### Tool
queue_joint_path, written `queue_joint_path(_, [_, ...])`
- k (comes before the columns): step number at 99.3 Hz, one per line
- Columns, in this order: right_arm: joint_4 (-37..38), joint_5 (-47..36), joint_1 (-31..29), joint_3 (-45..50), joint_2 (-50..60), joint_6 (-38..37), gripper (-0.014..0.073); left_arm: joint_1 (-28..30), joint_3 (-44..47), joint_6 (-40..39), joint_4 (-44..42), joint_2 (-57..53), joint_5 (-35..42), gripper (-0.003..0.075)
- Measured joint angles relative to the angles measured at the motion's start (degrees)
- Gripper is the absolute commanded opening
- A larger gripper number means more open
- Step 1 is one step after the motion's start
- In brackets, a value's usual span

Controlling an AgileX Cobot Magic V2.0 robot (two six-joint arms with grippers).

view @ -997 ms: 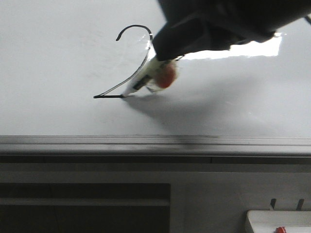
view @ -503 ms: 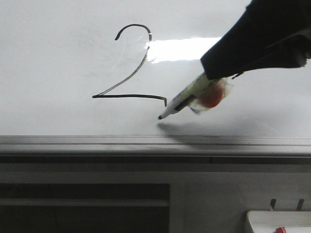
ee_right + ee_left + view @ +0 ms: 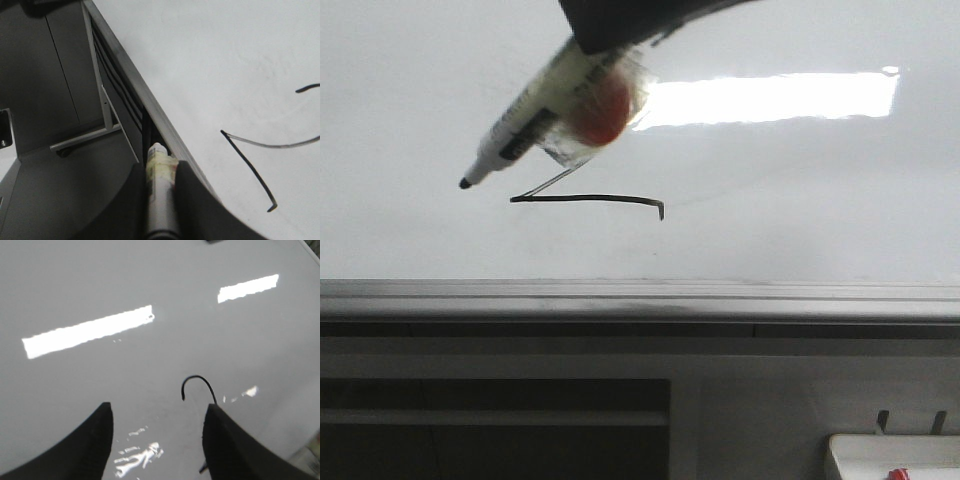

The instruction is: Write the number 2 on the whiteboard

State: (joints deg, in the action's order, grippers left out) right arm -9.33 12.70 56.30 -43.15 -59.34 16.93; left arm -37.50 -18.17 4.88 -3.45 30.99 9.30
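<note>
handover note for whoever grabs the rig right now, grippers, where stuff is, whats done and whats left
Right gripper: shut on the marker, held off the whiteboard, tip up and left of the number 2's base.
Left gripper: open, empty, over the board near the digit's curl.
Done: the number 2 looks complete; curl, diagonal, base and end hook all show.
Left: nothing to write; park the marker.

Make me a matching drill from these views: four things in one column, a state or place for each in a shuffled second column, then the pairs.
Things:
1. marker
2. number 2
3. left tool
4. small white tray

States or places:
A. open, nothing between its fingers
B. gripped in the right tool, tip off the whiteboard
C. lower right corner of the front view, below the board's rail
D. drawn in black, its base ending in a small hook

Pairs: 1-B, 2-D, 3-A, 4-C
</note>
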Motion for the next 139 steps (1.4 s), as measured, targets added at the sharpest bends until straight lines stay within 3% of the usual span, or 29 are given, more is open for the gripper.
queue_joint_path(20, [3.11,5.95,0.00,-6.10,-4.48,0.00,-0.0071,-10.72,0.10,0.00,-7.00,0.00,-9.30,0.0365])
queue_joint_path(44, [4.41,11.69,3.36,-11.25,-8.12,0.00,-0.0071,-21.25,0.10,0.00,-15.89,7.86,-11.49,0.0365])
queue_joint_path(71, [4.95,17.60,6.26,-13.74,-8.15,0.00,-0.0071,-20.54,0.10,0.00,-14.02,19.05,-4.55,0.0272])
queue_joint_path(91, [4.95,19.03,6.51,-13.82,-8.15,0.00,-0.0071,-20.42,0.10,0.00,-13.19,21.54,-1.32,0.0256])
queue_joint_path(98, [4.95,19.12,6.51,-13.82,-8.15,0.00,-0.0071,-20.31,0.10,0.00,-12.94,21.76,-1.21,0.0179])
queue_joint_path(108, [4.84,19.40,6.51,-13.82,-8.15,0.00,-0.0071,-20.31,0.10,0.00,-12.91,21.81,-1.09,-0.0020])
queue_joint_path(133, [4.84,19.79,6.51,-13.82,-8.15,0.00,-0.0067,-20.31,0.10,0.00,-12.91,21.81,-1.09,-0.0020])
queue_joint_path(139, [4.84,19.66,6.51,-13.82,-8.15,0.00,-0.0013,-20.31,0.10,0.00,-12.91,21.81,-1.09,-0.0020])
